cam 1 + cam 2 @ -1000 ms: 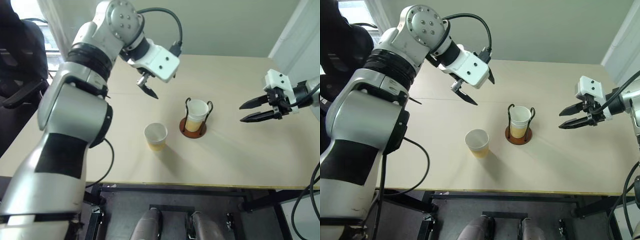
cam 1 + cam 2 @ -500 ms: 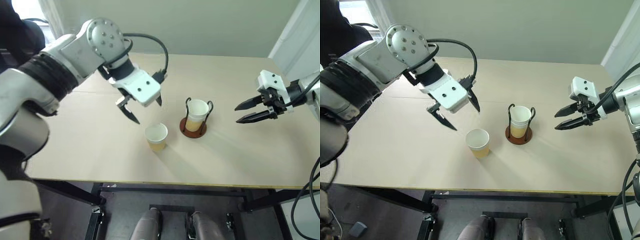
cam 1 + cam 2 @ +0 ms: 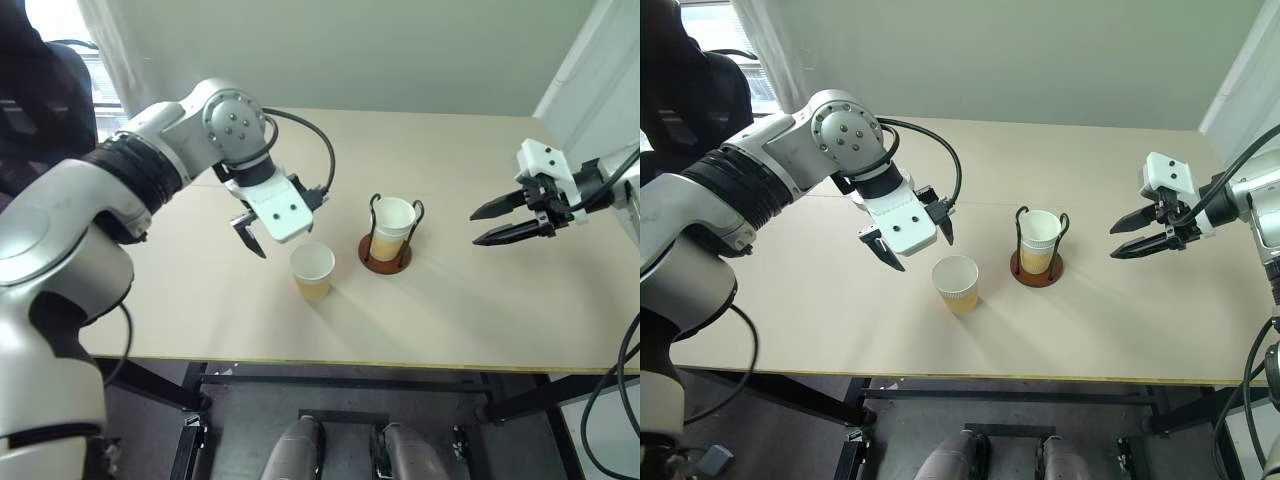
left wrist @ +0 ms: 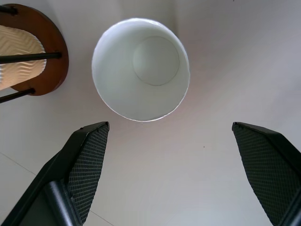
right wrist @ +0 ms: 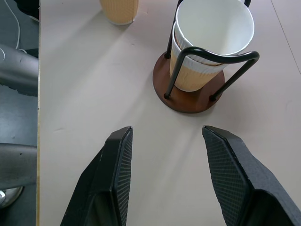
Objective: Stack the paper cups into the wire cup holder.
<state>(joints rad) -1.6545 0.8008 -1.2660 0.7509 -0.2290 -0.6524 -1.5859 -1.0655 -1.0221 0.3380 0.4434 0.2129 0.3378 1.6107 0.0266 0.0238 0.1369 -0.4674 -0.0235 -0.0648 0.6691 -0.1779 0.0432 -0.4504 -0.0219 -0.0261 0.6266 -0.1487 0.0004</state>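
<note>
Two paper cups [image 3: 394, 222] sit nested in the wire cup holder [image 3: 386, 254] near the middle of the table [image 3: 480, 310]. A third cup [image 3: 312, 272] stands upright just beside the holder, on its left. Above that loose cup hangs the left gripper [image 3: 908, 243], pointing down, fingers spread wide and empty. The right gripper [image 3: 497, 222] hovers well off to the right — fingers parted, nothing between them.
</note>
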